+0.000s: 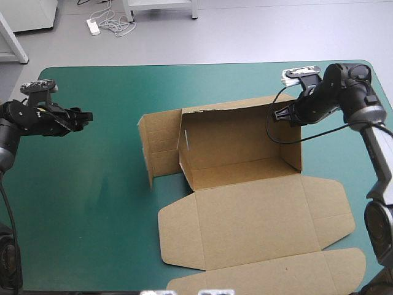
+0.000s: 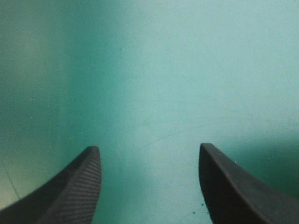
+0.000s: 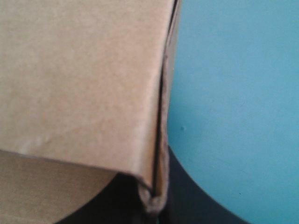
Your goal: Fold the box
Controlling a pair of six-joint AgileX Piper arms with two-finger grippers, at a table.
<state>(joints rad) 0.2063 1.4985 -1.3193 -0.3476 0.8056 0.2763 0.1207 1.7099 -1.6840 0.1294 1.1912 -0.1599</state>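
Note:
The brown box (image 1: 245,160) stands in the middle of the table with its back and side walls raised and its lid (image 1: 258,227) lying flat toward the front edge. A loose left flap (image 1: 159,150) stands upright outside the left wall. My right gripper (image 1: 279,115) is at the box's far right corner, shut on the top edge of the right wall. In the right wrist view the board (image 3: 79,79) fills the space ahead and its edge runs down between the black fingers (image 3: 196,205). My left gripper (image 1: 86,117) hovers open well left of the box, over bare cover (image 2: 149,93).
The teal-green cover (image 1: 92,203) stretches between the left gripper and the box. The lid's front flap (image 1: 276,276) reaches close to the table's front edge. The table's far edge (image 1: 202,65) lies a short way behind the box.

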